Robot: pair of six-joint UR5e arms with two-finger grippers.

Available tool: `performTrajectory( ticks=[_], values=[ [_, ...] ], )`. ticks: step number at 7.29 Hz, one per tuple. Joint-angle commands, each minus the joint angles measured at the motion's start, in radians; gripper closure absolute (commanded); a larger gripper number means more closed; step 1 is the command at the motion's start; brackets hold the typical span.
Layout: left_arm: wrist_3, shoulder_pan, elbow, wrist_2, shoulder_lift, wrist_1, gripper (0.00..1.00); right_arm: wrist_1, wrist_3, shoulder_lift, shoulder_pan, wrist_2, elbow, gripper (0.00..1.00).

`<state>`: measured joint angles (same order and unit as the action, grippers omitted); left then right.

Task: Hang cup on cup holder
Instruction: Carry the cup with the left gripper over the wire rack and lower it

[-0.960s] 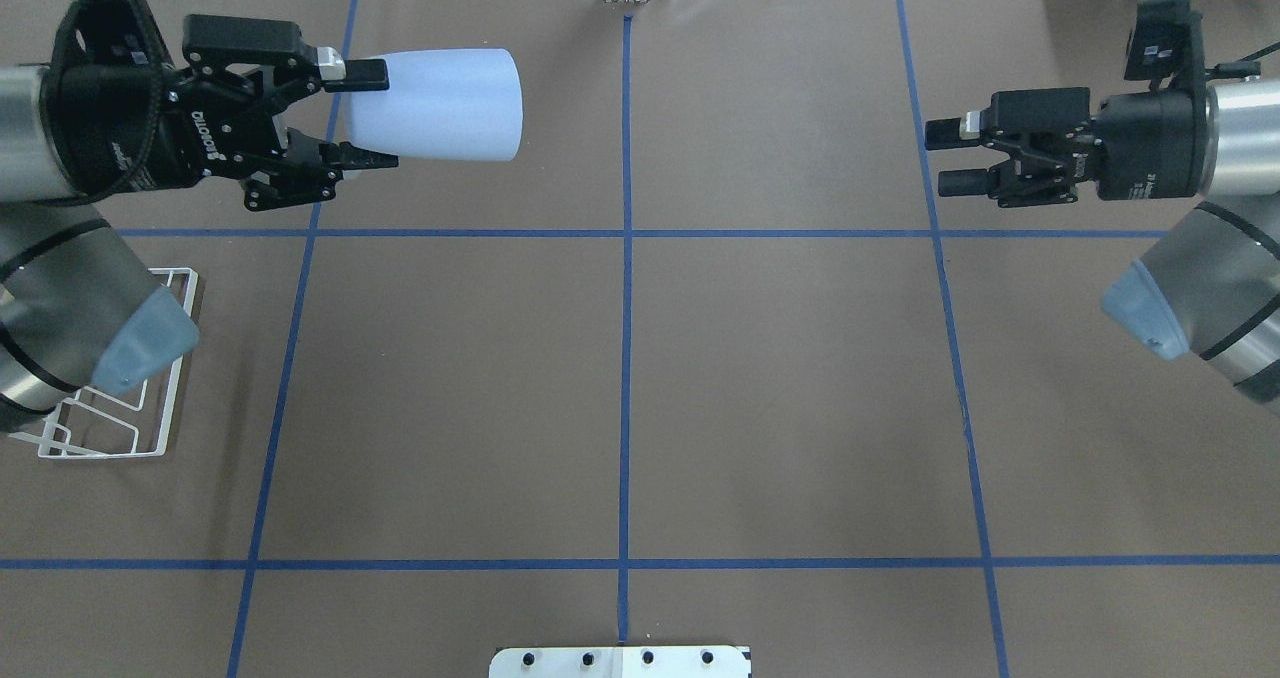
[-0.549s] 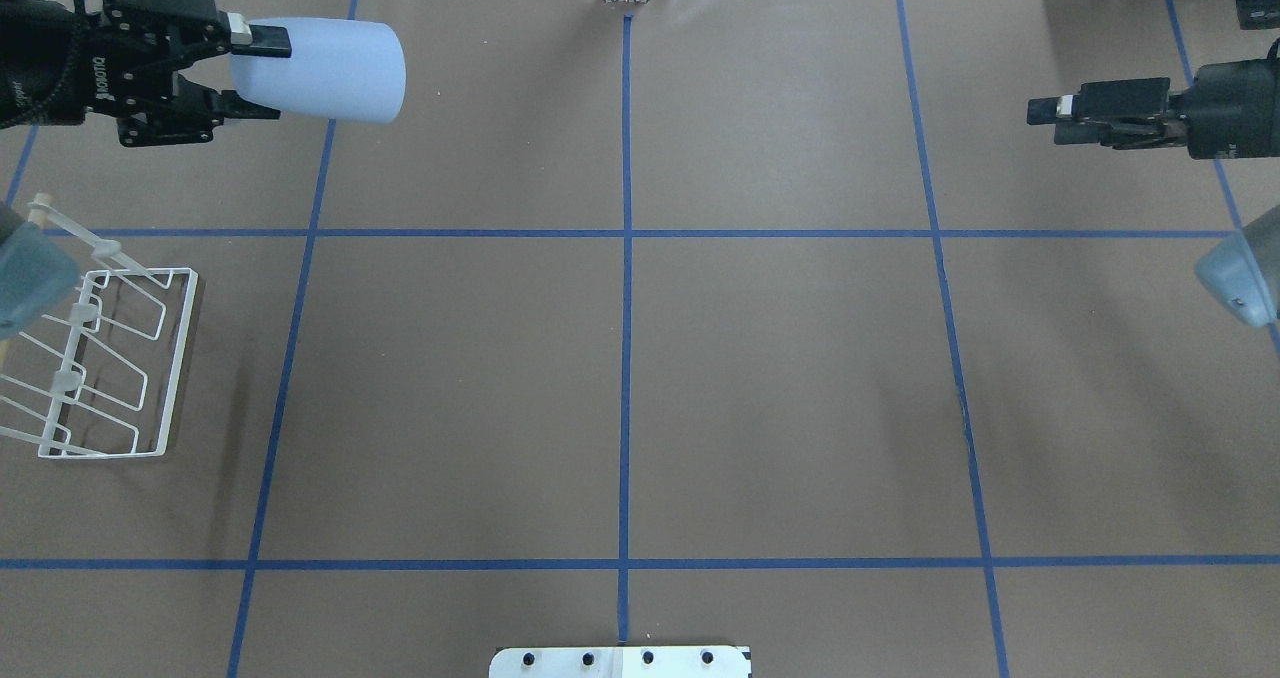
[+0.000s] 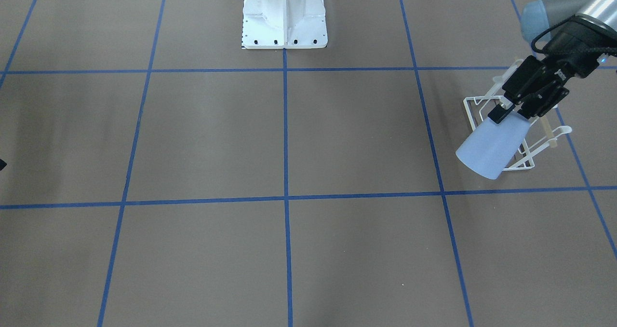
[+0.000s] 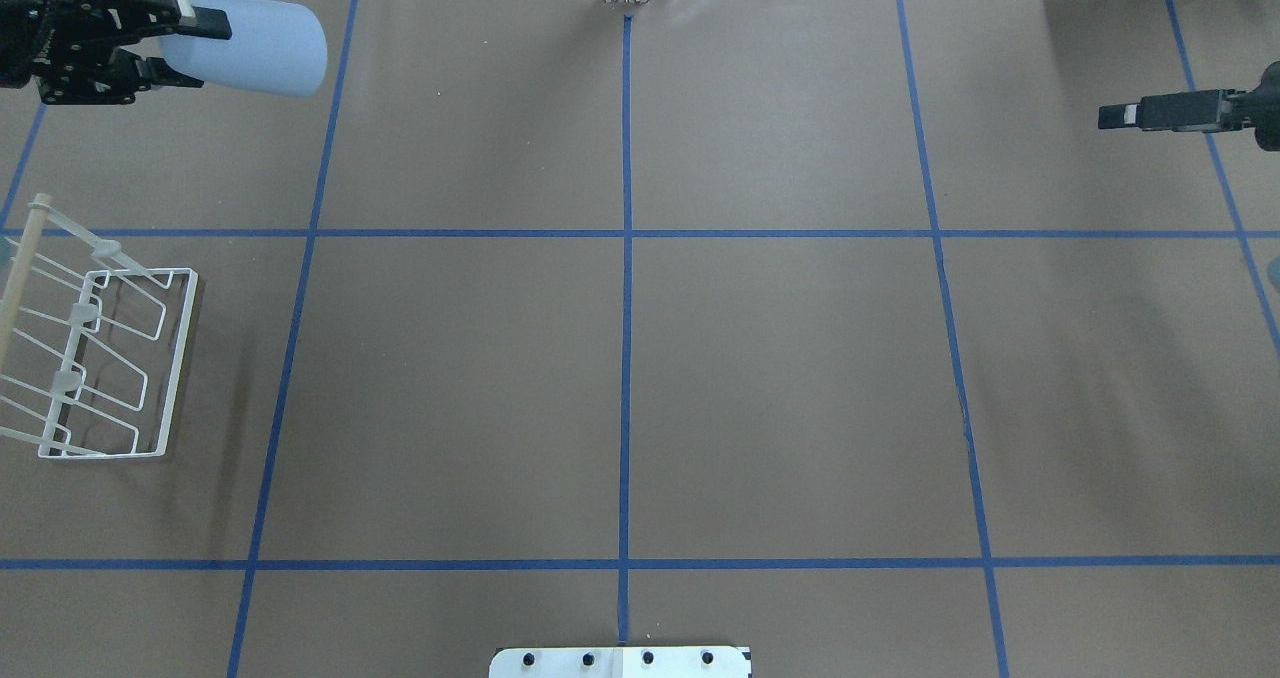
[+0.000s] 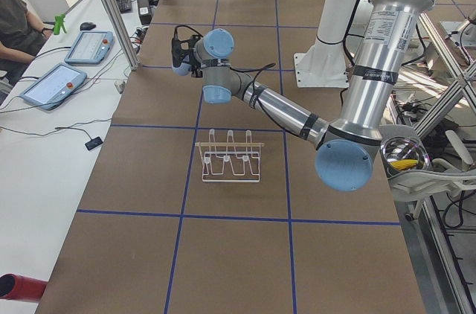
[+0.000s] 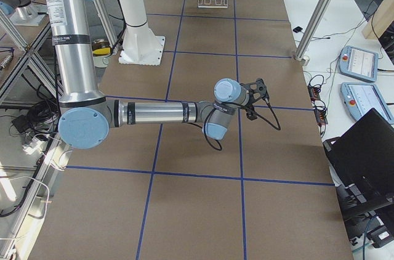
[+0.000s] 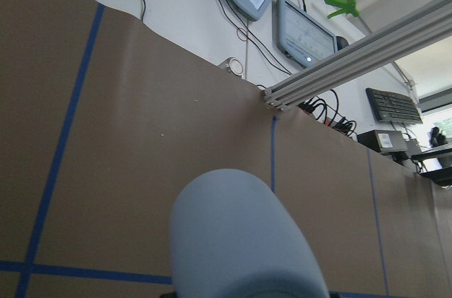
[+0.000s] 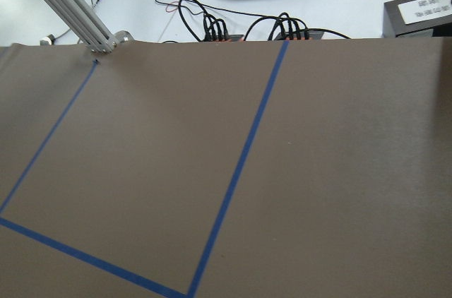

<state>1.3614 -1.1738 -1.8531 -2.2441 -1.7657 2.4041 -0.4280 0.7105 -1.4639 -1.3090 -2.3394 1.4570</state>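
Checking the left tool point(image 4: 190, 54) first: clamped onto the narrow closed end of the light blue cup point(image 4: 260, 46), one finger on each side, jaws only as wide as that end. Held up in the air, clear of the table point(image 4: 640, 358), lying roughly on its side with the wide rim pointing toward the table's middle. Parked over the far left corner in the overhead view. From the front camera, tilted rim-down toward the lens and overlapping the cup holder point(image 4: 177, 358) in the picture, but apart from it going by the overhead and side views. From the left wrist cam, just the rounded blue side at the bottom of the shot, with brown table and blue tape lines point(image 4: 627, 258) beyond.

Cup holder standing on the table by the left edge, white wire loops slanting up to a light wooden rod point(image 4: 22, 263). Cup not hung on it yet.

Right tool point(image 4: 1105, 116) way over at the far right edge, seen edge-on as one dark bar. Honestly can't tell how far open. White pedestal base point(image 3: 284, 18) at the robot's side, middle of the table.
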Motion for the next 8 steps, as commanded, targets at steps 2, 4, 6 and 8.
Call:
performTrajectory(
  ticks=[2,4,6,8],
  values=[
    [-0.449,-0.009,-0.251,0.0,0.011,-0.705,1.0,-0.214,-0.292,-0.006,-0.061,-0.005,0.003,0.0],
    [-0.64,-0.006,-0.316,-0.002,-0.018,-1.025,1.0,-0.317,-0.321,-0.004,-0.084,-0.027,0.013,0.0],
    [-0.766,-0.007,-0.299,-0.041,-0.049,-1.17,1.0,-0.465,-0.46,0.002,-0.099,-0.041,0.014,0.0],
    [-0.848,-0.016,-0.267,-0.055,-0.084,-1.259,1.0,-0.517,-0.511,0.003,-0.102,-0.043,0.016,0.0]
  ],
)
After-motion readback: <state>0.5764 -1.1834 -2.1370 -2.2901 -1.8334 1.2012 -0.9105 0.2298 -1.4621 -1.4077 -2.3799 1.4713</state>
